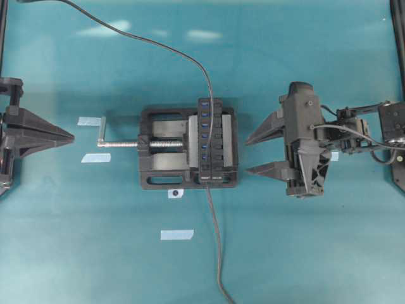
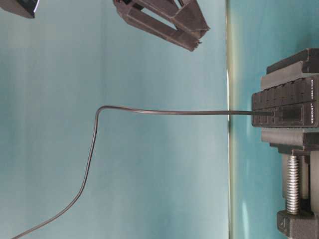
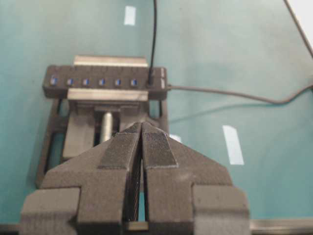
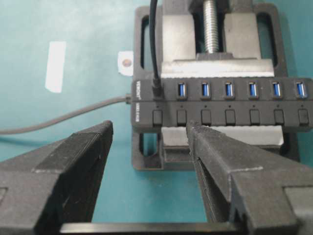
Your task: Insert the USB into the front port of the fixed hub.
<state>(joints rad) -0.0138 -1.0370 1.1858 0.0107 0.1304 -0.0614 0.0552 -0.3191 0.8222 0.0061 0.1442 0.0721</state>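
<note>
Sitting plugged into the fixed hub (image 4: pixel 220 105), which the vise (image 1: pixel 161 161) pins steady, the USB (image 4: pixel 156 90) needs no holding: right claw (image 4: pixel 149 142) gapes empty, left claw (image 3: pixel 142 147) closed, empty.

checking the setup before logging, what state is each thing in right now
USB: plugged into the hub's port nearest the white print
hub: clamped in the vise, six blue ports free
vise: closed on the hub
left gripper: jaws shut, empty, short of the vise
right gripper: jaws open, empty, short of the hub
</note>
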